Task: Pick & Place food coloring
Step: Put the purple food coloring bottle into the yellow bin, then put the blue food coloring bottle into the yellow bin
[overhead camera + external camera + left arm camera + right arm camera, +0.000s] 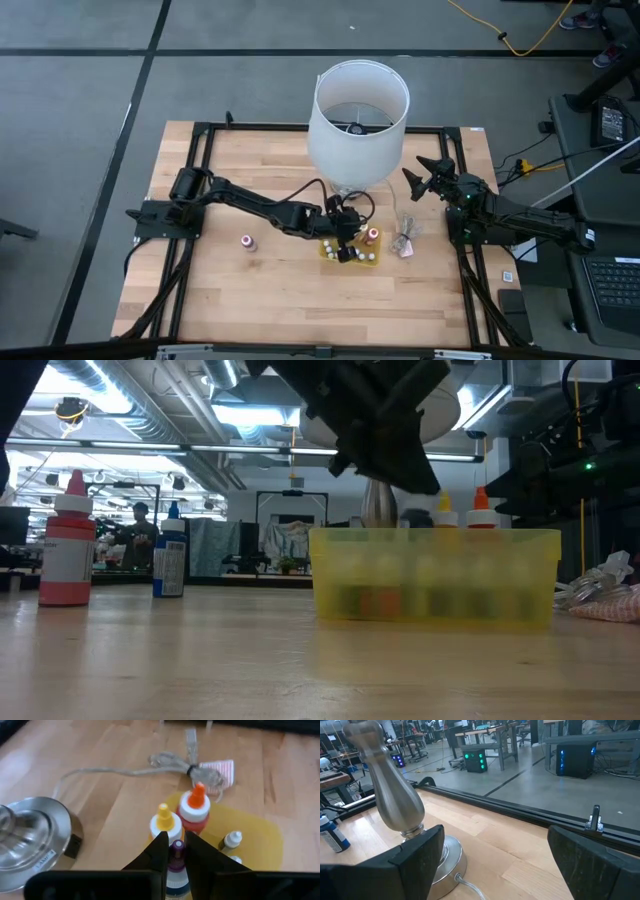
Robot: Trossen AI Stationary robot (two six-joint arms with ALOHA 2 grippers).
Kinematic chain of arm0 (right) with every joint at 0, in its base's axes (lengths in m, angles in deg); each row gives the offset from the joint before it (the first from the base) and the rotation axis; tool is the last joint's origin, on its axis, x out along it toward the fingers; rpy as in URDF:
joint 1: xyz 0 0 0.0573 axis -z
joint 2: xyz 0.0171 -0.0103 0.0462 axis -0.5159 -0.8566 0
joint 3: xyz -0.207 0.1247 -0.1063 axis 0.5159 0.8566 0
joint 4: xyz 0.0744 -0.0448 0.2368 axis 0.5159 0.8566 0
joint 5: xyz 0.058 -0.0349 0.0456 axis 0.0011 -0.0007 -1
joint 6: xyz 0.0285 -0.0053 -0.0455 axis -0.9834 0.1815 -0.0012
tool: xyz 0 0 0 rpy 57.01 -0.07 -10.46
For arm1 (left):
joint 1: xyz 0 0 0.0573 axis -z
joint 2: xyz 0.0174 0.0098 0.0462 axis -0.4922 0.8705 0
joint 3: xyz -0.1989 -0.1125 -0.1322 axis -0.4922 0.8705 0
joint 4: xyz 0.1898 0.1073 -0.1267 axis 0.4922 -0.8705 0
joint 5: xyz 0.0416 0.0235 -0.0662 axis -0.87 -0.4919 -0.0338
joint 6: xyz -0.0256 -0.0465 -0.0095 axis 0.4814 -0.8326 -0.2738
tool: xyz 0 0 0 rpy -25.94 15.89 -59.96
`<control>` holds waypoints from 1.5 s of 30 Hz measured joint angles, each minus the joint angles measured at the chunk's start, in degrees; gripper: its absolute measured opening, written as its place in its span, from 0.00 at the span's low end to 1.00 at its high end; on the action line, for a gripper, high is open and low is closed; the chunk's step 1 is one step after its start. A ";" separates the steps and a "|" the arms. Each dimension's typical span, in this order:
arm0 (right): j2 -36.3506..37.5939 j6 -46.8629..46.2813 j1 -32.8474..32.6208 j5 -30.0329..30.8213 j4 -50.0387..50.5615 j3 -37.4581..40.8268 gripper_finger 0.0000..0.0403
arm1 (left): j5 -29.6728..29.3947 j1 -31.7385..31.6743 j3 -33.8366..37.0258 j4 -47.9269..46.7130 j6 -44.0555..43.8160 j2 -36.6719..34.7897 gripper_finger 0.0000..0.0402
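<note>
The yellow tray [352, 256] sits at mid-table, holding several food coloring bottles. My left gripper [343, 243] hangs over it, shut on a purple-capped bottle [176, 851]. In the left wrist view a yellow-topped bottle [164, 821], an orange-topped one [196, 809] and a tiny whitish one [231, 840] stand upright in the tray [255, 837]. A red-topped bottle [66, 545] and a blue one [170, 558] stand on the table to the tray's left. My right gripper [420, 181] waits open near the far right, beside the lamp. My left gripper pinches the purple-capped bottle at its cap and neck [176, 855] between the two fingers, coming from above and pointing down. The bottle stays upright, its body hanging below the fingers. Whether its base rests in the tray is hidden by the gripper.
A lamp with a white shade [358, 118] and a metal base [30, 837] stands just beyond the tray, its cord trailing on the wood. The cord's bundled end [405, 241] lies right of the tray. Bare wood spreads along the near side and the left.
</note>
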 joint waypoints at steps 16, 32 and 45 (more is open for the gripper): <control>-0.02 0.00 0.00 0.00 0.00 0.01 0.88 | 4.09 -0.37 0.04 0.71 0.97 0.86 0.25; -0.02 0.00 0.01 0.00 0.00 0.02 0.88 | -7.71 0.24 -0.04 -19.54 -7.76 -11.69 0.53; -0.02 0.00 0.00 0.00 0.02 0.00 0.88 | -16.72 4.39 1.96 -39.40 -27.39 -24.49 0.63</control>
